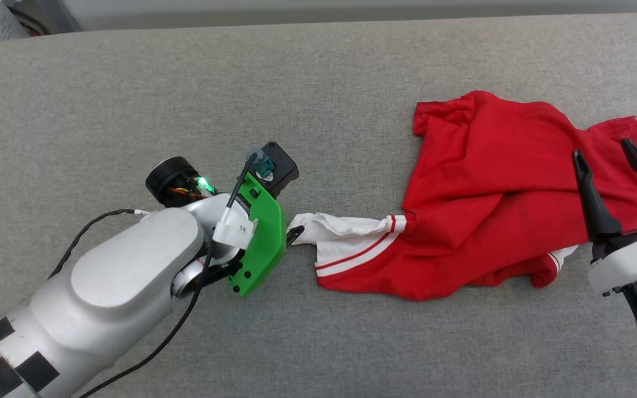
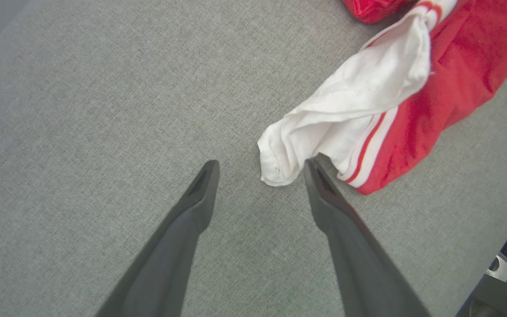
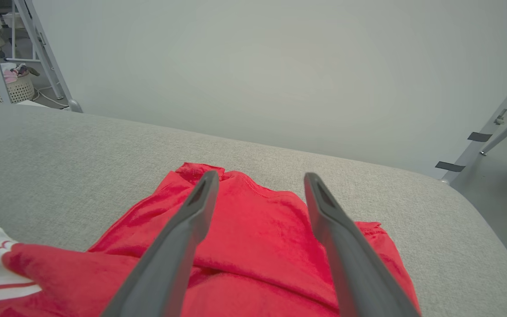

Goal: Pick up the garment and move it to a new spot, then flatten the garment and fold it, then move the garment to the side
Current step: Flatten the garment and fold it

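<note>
On gray surface [image 1: 186, 83] — left tool [image 2: 262, 163] (spread) nr sleeve [image 2: 350, 105] of garment [image 1: 490, 193].

Bright, soft, even light falls from above on the grey woven-fabric padded surface [image 1: 318, 72], and its weave reads sharp in the head view. The crumpled red jersey with white sleeves [image 1: 490, 182] throws only a thin, pale shadow along its near edge. A small green lamp [image 1: 203, 182] glows on the left arm's wrist. In the right wrist view the surface's far edge bows, and the two long dark fingers [image 3: 178, 251] go soft toward the bottom edge.
</note>
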`<state>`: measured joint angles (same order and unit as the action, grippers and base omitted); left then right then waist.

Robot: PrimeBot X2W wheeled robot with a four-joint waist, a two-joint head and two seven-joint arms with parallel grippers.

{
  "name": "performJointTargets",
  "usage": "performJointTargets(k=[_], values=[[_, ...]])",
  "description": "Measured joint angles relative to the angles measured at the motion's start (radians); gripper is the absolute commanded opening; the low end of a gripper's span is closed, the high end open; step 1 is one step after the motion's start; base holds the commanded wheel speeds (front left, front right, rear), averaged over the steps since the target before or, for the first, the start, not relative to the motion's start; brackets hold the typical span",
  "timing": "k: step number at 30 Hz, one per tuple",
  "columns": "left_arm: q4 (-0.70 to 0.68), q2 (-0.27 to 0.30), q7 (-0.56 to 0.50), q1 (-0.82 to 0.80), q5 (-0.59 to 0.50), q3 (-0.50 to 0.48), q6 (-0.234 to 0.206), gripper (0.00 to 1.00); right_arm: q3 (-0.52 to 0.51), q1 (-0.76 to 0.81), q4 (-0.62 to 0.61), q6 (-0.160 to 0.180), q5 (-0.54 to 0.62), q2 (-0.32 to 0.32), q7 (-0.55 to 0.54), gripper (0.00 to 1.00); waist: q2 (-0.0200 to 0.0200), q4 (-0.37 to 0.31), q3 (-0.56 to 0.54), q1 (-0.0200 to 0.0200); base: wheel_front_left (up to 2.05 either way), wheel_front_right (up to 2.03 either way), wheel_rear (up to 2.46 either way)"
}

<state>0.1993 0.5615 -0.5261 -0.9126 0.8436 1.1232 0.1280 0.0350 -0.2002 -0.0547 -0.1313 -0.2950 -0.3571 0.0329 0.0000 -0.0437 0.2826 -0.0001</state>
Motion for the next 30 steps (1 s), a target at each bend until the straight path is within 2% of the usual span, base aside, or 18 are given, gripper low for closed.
performJointTargets(k=[8, 13, 14, 15, 18, 21, 22, 26, 30], values=[[0.112, -0.032, 0.023, -0.081, 0.017, 0.12, 0.0, 1.0, 0.031, -0.058, 0.05, 0.0, -0.009, 0.002, 0.026, 1.0, 0.0, -0.04, 0.068, 0.0001, 0.0, 0.0, 0.0], [0.134, -0.036, 0.017, -0.093, 0.016, 0.133, 0.0, 1.0, 0.034, -0.074, 0.081, 0.0, -0.011, 0.0, 0.044, 1.0, 0.0, -0.061, 0.102, 0.0001, 0.0, 0.0, 0.0], [0.13, -0.035, 0.006, -0.094, 0.016, 0.133, 0.0, 0.47, 0.035, -0.075, 0.086, 0.0, -0.011, 0.0, 0.048, 1.0, 0.0, -0.064, 0.106, 0.0001, 0.0, 0.0, 0.0], [0.125, -0.035, 0.0, -0.094, 0.016, 0.132, 0.0, 0.0, 0.035, -0.076, 0.09, 0.0, -0.011, 0.0, 0.051, 1.0, 0.0, -0.066, 0.108, 0.0001, 0.0, 0.0, 0.0], [0.111, -0.033, 0.013, -0.093, 0.005, 0.134, 0.0, 0.0, 0.034, -0.076, 0.103, 0.0, -0.011, -0.002, 0.055, 1.0, 0.0, -0.066, 0.108, 0.0001, 0.0, 0.0, 0.0], [0.114, -0.032, 0.087, -0.084, 0.009, 0.142, 0.002, 0.0, 0.03, -0.076, 0.113, 0.0, -0.011, -0.005, 0.06, 1.0, 0.0, -0.059, 0.096, 0.0001, 0.0, 0.0, 0.0], [0.128, -0.012, 0.179, -0.067, 0.043, 0.106, 0.004, 0.0, 0.019, -0.073, 0.118, 0.0, -0.01, -0.006, 0.061, 1.0, 0.0, -0.044, 0.076, 0.0001, 0.0, 0.0, 0.0], [0.147, 0.052, 0.234, -0.058, 0.074, 0.061, 0.002, 0.0, 0.01, -0.06, 0.12, 0.0, -0.009, -0.009, 0.061, 1.0, 0.0, -0.02, 0.053, 0.0001, 0.0, 0.0, 0.0], [0.173, 0.114, 0.261, -0.028, 0.099, 0.026, -0.024, 0.0, 0.013, -0.053, 0.12, 0.0, -0.009, -0.009, 0.06, 1.0, 0.0, 0.004, 0.036, 0.0001, 0.0, 0.0, 0.0]])
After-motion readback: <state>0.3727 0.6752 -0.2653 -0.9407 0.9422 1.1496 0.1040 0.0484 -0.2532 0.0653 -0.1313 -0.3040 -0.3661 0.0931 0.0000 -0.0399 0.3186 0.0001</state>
